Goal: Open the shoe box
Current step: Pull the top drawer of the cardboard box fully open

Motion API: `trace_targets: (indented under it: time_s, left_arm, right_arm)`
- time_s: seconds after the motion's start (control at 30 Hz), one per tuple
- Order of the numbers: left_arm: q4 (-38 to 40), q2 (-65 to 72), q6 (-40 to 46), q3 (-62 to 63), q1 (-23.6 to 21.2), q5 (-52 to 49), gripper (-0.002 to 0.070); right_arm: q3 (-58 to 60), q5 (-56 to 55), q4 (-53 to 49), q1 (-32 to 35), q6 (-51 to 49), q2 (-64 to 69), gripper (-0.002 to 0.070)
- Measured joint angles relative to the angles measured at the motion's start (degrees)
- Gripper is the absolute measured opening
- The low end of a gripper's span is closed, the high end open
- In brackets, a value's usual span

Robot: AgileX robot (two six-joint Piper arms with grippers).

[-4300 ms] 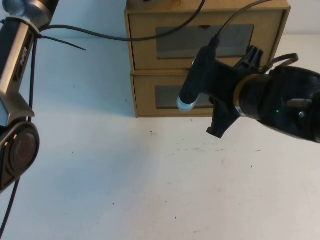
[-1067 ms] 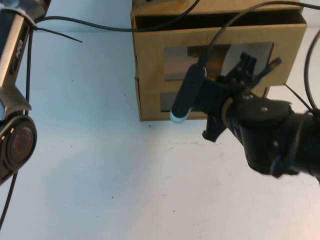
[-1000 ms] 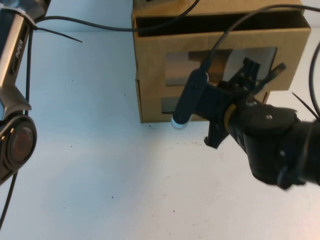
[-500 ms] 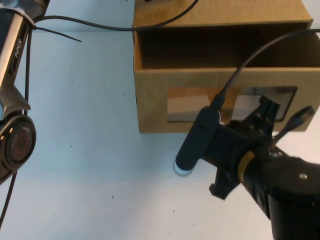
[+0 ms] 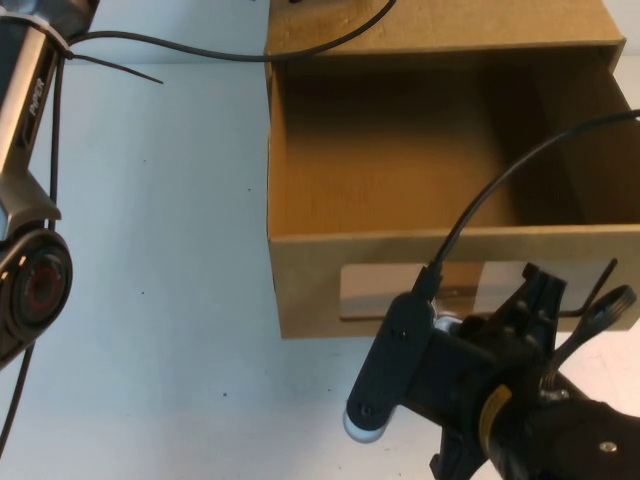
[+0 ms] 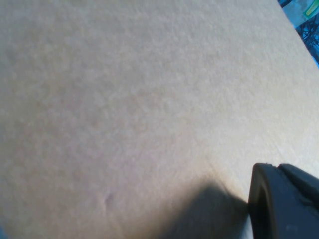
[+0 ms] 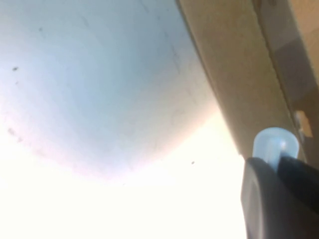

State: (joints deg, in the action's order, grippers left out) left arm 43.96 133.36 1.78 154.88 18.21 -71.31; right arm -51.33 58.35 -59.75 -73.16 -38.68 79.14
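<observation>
Far side of tabletop (image 5: 150, 300): shoe box (image 5: 430, 30), its drawer (image 5: 400, 170) drawn well out, empty. At the drawer's front, right gripper (image 5: 535, 290), jaws nearly closed, apparently pinching the pale blue pull tab. Close against cardboard, left gripper (image 6: 281, 201). Pull looks almost complete; next probably release, then back away.

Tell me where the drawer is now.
High view, right of centre: the drawer is pulled out toward the robot, right gripper at its front; the left gripper is over bare cardboard.

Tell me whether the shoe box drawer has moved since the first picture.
Yes: the drawer has slid out of the box shell toward the robot, with the right gripper at its front; left gripper over cardboard.
</observation>
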Motion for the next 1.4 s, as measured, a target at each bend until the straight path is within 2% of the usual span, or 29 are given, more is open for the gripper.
trace_targets:
  time_s: [0.17,0.37,0.47,0.6,0.67,0.73,0.83,1.13,1.4]
  left_arm:
    - [0.00,0.00,0.00,0.00,0.00,0.00,-0.0004]
    - [0.00,0.00,0.00,0.00,0.00,0.10,-0.0004]
    - [0.00,0.00,0.00,0.00,0.00,0.10,-0.0004]
    - [0.00,0.00,0.00,0.00,0.00,0.10,-0.0004]
    - [0.00,0.00,0.00,0.00,0.00,0.10,-0.0004]
    - [0.00,0.00,0.00,0.00,0.00,0.10,-0.0004]
    - [-0.04,0.00,0.00,0.13,0.00,0.10,-0.0004]
    - [-4.14,-3.19,0.00,4.95,0.00,-0.99,-0.0004]
    - [-7.32,-14.35,2.29,7.58,0.12,-1.37,-0.0004]
  right_arm:
    - [0.00,0.21,4.87,-0.25,1.65,-0.89,0.0013]
    - [0.00,0.23,5.90,-0.39,1.65,-2.83,0.0034]
    - [-0.23,1.28,7.92,-0.44,1.52,-4.13,0.0120]
    - [-2.71,5.20,12.37,-0.44,3.22,-6.29,0.0335]
    - [-4.05,6.42,14.52,-0.44,4.53,-7.36,0.0400]
    - [-5.25,7.16,16.66,-0.44,5.93,-8.55,0.0424]
    - [-7.56,9.31,20.55,-0.44,7.77,-10.44,0.0409]
    - [-16.41,12.23,30.10,-0.44,11.12,-18.86,0.0268]
    - [-18.87,13.19,17.77,-0.44,5.15,-28.74,0.0095]
